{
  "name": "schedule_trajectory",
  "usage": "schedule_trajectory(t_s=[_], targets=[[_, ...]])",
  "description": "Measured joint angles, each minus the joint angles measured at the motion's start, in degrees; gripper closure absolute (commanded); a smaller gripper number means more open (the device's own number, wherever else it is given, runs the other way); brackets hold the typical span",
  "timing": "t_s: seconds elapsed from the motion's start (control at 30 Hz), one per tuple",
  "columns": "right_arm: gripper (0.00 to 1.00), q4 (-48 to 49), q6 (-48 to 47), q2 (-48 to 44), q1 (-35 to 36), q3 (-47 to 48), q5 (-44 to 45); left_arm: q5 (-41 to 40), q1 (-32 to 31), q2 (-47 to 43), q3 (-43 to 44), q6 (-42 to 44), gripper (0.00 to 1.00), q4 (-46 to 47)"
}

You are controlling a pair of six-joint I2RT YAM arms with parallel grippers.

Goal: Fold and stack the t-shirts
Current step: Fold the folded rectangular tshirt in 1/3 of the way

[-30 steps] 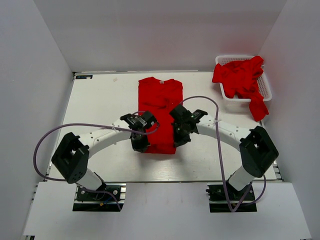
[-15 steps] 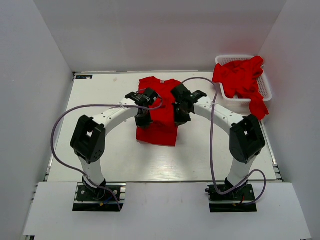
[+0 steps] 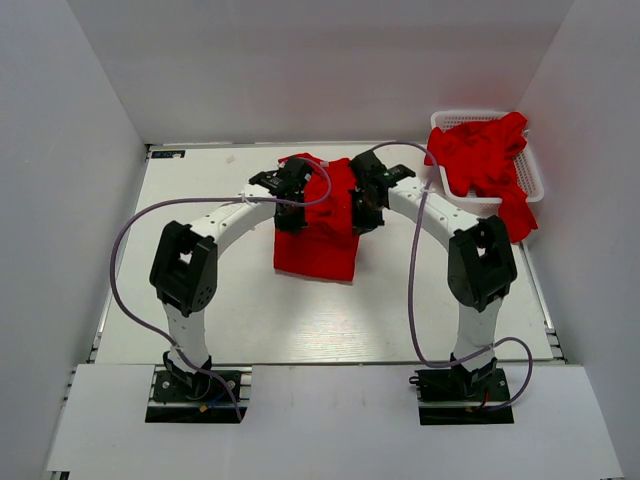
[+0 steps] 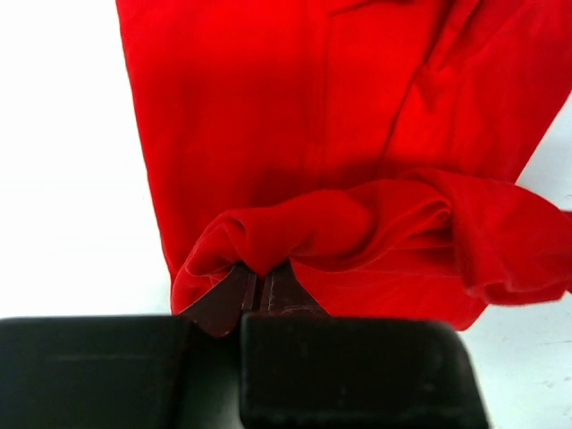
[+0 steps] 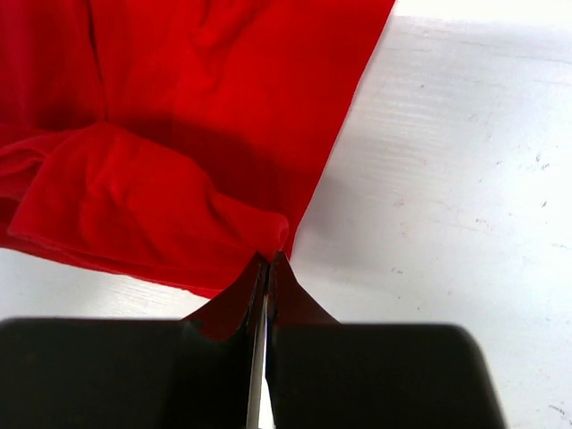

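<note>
The t-shirt (image 3: 316, 250) lies mid-frame in the top view, at the centre of the tabletop (image 3: 200, 200). The left gripper (image 4: 257, 288) is clamped tight on one bunched corner of the cloth, and the right gripper (image 5: 267, 266) on the other. To fold well, I carry both corners level toward the top of the frame and keep the edge taut between them. I lower until the edges align, then release both together.

Rest of t-shirt (image 4: 268, 134) beyond wrist views' edges
</note>
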Motion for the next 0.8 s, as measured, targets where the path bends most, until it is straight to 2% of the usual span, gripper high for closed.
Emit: schedule_trajectory(t_s=[0.23, 0.57, 0.6, 0.63, 0.67, 0.7, 0.73, 0.77, 0.8], targets=[[1.00, 0.13, -0.90, 3.32, -1.33, 2.60, -1.25, -1.38, 0.04, 0.50, 0.09, 2.80, 1.00, 1.95], [1.00, 0.13, -1.18, 9.25, -1.81, 7.56, -1.36, -2.60, 0.81, 6.05, 1.84, 3.45, 1.00, 1.88], [0.96, 0.09, -1.27, 9.70, -1.81, 7.89, -1.38, -2.67, 0.87, 6.32, 1.88, 3.41, 1.00, 1.92], [0.88, 0.07, -1.29, 10.14, -1.84, 8.31, -1.42, -2.69, 0.94, 6.54, 1.97, 3.39, 0.72, 1.88], [0.73, 0.07, -1.42, 10.56, -1.86, 8.68, -1.44, -2.67, 1.05, 6.69, 2.25, 3.39, 0.59, 1.79], [0.61, 0.02, -1.60, 10.75, -1.86, 9.05, -1.38, -2.71, 1.16, 6.86, 2.84, 3.50, 0.41, 1.57], [0.53, -0.11, -2.03, 10.91, -1.90, 9.46, -1.14, -3.32, 1.33, 7.10, 3.85, 3.91, 0.25, 1.14], [0.48, -0.15, -2.25, 10.93, -2.01, 9.84, -1.03, -3.89, 1.55, 7.19, 4.81, 4.28, 0.18, 0.72], [0.39, -0.17, -2.84, 10.93, -2.16, 10.36, -0.96, -4.59, 1.86, 7.19, 5.99, 4.09, 0.12, 0.07]])
